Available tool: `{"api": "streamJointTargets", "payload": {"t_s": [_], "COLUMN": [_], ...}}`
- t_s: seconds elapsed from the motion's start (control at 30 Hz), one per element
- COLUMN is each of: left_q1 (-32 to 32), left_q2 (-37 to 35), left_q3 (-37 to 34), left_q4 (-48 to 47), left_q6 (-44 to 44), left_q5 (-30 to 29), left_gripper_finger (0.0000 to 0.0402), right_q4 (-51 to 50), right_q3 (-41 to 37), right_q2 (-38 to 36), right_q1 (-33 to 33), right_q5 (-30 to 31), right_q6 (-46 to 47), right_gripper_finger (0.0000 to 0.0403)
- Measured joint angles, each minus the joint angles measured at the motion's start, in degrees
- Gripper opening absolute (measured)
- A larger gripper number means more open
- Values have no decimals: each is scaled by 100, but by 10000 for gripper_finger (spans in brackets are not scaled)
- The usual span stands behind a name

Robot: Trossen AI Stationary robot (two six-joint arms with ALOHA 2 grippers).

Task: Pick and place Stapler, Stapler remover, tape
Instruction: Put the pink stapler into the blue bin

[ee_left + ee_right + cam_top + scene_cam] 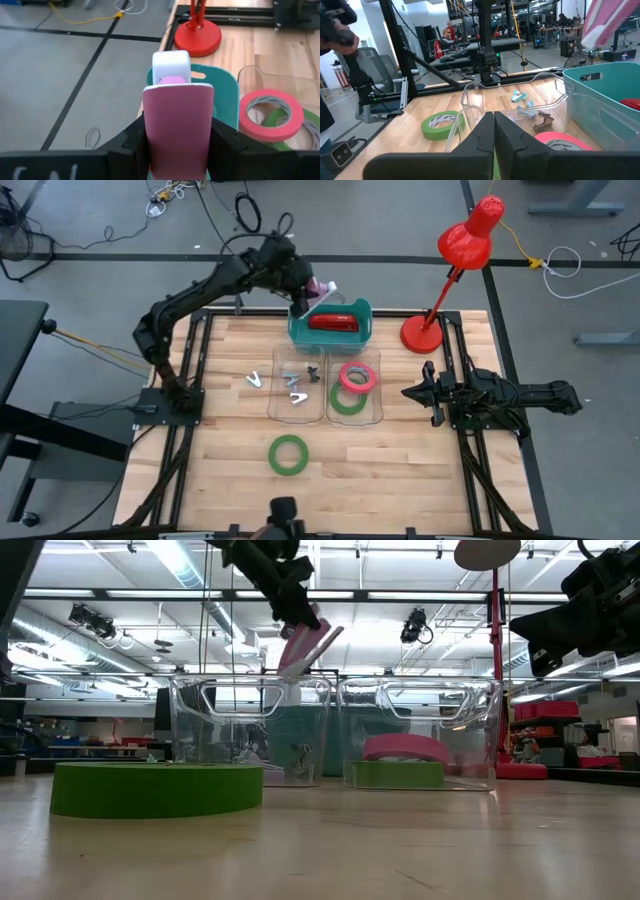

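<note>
Pinching one pink stapler [320, 292], the left claw [306, 288] hovers; right claw [412, 392] pressed together; three tape rolls [288, 454].

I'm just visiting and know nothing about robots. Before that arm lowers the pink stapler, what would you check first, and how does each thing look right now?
1. Grip: the left gripper is closed on the pink stapler, fingers on both sides. Ok.
2. Position: the stapler hangs above the far-left edge of the teal bin, not its middle. Not ok.
3. Room in the bin: a red stapler already lies inside; the space beside it is hard to judge. Cannot tell.
4. Tilt: the pink stapler hangs slanted in the low view. Not ok for a flat landing.
5. Other arm: the right gripper is shut and waits at the table's right side, apart from the bins. Ok.
</note>
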Motion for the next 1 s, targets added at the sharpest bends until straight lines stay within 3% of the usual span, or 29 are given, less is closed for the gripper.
{"api": "streamJointTargets", "payload": {"t_s": [0.27,0.67,1.0], "left_q1": [-123,-302,-379], "left_q2": [658,1605,2011], "left_q3": [71,69,69], "left_q4": [236,250,175], "left_q6": [420,1137,1169], "left_q5": [411,186,84], "left_gripper_finger": [146,147,147], "right_q4": [-1,0,0], "right_q3": [2,2,0], "right_q2": [2,0,2], "right_q1": [-1,-2,-2], "right_q5": [-1,0,0], "right_q6": [0,0,0], "right_gripper_finger": [6,6,6]}}
